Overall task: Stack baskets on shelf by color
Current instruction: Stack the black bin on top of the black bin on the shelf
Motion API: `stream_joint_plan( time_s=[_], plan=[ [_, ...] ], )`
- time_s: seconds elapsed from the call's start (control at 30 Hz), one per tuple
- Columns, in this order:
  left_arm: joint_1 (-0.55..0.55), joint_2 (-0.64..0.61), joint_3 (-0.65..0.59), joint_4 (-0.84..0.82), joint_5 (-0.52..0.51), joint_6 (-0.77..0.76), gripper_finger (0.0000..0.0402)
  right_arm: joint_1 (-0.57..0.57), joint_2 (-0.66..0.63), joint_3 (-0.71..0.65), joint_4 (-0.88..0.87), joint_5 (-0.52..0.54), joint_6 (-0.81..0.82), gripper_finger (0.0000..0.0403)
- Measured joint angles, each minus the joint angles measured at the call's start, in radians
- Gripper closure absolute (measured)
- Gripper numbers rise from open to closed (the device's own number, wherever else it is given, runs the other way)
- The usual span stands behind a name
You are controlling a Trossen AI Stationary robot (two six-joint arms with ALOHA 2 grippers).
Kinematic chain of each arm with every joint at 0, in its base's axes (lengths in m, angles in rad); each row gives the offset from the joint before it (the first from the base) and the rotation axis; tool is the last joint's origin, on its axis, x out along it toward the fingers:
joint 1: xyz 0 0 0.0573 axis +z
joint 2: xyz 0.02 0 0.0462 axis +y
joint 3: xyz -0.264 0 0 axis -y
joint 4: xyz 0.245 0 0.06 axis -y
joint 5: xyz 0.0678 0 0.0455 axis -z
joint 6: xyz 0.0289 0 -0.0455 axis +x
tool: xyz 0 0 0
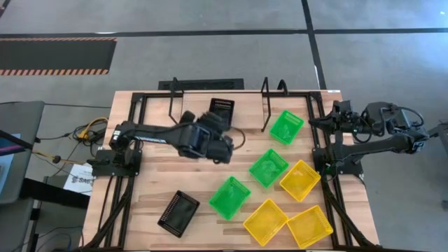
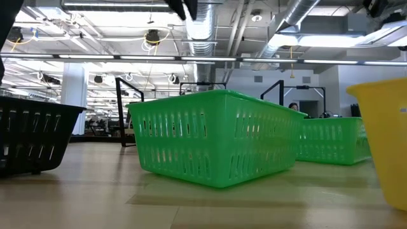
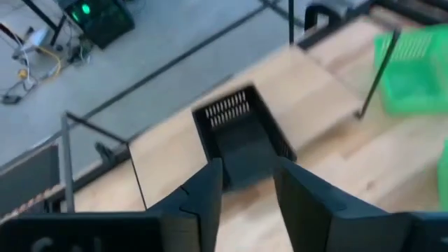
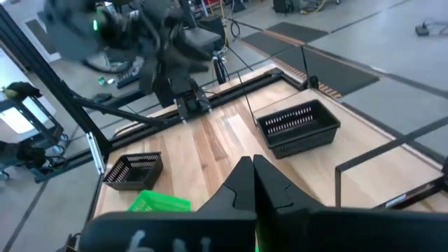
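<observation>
A black rectangular plastic mesh-walled basket (image 1: pixel 222 108) stands on the light wooden plank shelf (image 1: pixel 196 105) at the far edge of the tabletop (image 1: pixel 150 189), between the shelf's black wire frame uprights (image 1: pixel 173 94). The left hand (image 3: pixel 248 185) is positioned just in front of this basket, with its two dark fingers (image 3: pixel 206 196) parted and nothing gripped between them; the basket's near wall shows in the gap.

A second black mesh basket (image 1: pixel 178 212) lies on the tabletop near the front left. Three bright green mesh baskets are on the tabletop: one (image 1: pixel 286 127) just beside the shelf's right upright, one (image 1: pixel 268 167) near the centre, and one (image 1: pixel 229 197) further forward. Three yellow mesh baskets occupy the front right area: one (image 1: pixel 299 180) just beside the central green basket, and two (image 1: pixel 265 221) (image 1: pixel 309 227) near the front edge.

The right hand (image 4: pixel 253 183) is held at the right edge of the tabletop, well apart from the baskets, with its fingers fully closed together and holding nothing.
</observation>
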Motion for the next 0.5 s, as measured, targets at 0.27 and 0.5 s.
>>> stream_joint_plan(
  time_s=[0.27, 0.5],
  plan=[
    [-0.042, -0.001, -0.144, 0.016, 0.166, -0.002, 0.0377, 0.0, 0.131, 0.0, 0.123, 0.001, -0.045, 0.04],
    [-0.075, 0.0, -0.17, 0.107, 0.224, 0.213, 0.0401, 0.0, 0.275, 0.0, 0.233, 0.002, -0.044, 0.0401]
  ],
)
